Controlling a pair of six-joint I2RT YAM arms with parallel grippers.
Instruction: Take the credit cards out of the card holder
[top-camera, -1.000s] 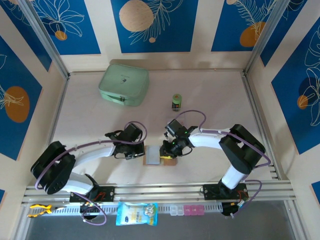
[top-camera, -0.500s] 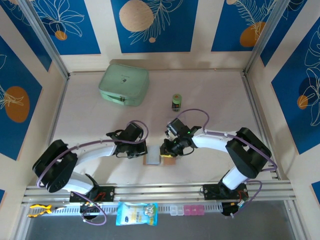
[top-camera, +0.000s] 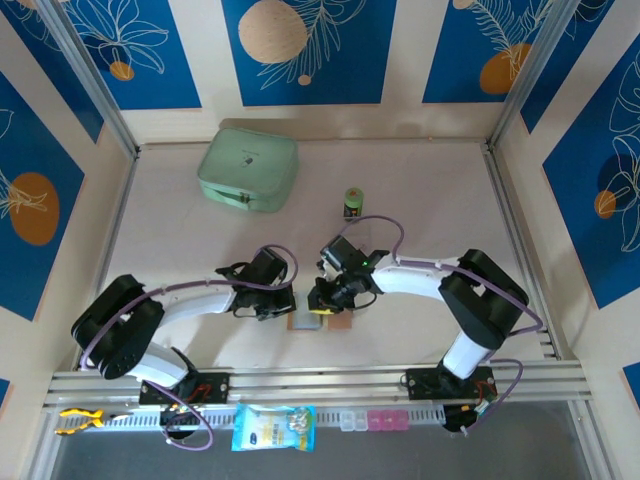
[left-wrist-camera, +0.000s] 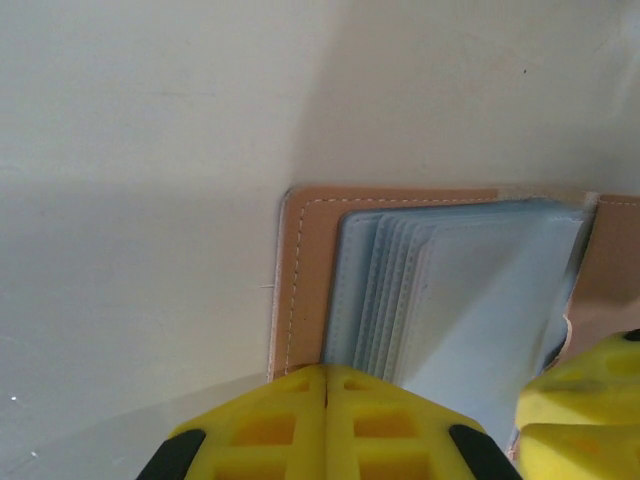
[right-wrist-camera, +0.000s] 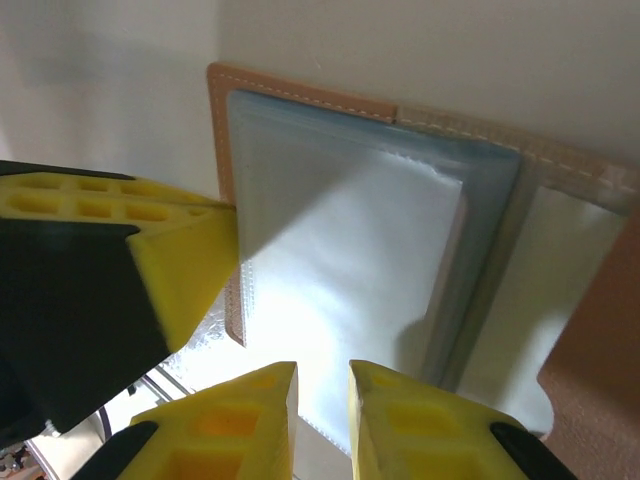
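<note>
Noted card holder (top-camera: 318, 321) lying open on table (top-camera: 180, 250) near front, between both grippers. Left gripper (left-wrist-camera: 325, 400) shut, pressing down its left edge. Right gripper (right-wrist-camera: 322, 400) at narrow gap over clear sleeves (right-wrist-camera: 350, 230); cannot tell whether pinching one. Could drag whole holder, or tear a sleeve, instead of freeing credit cards if left pin slips

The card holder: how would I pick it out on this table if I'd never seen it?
Look at the near middle of the pale table, where the two arms meet. The card holder lies open and flat right under their tips. Unlike the mint-green case and small green-and-black cylinder farther back, it is pinkish-brown with pale grey-blue sleeves.
</note>
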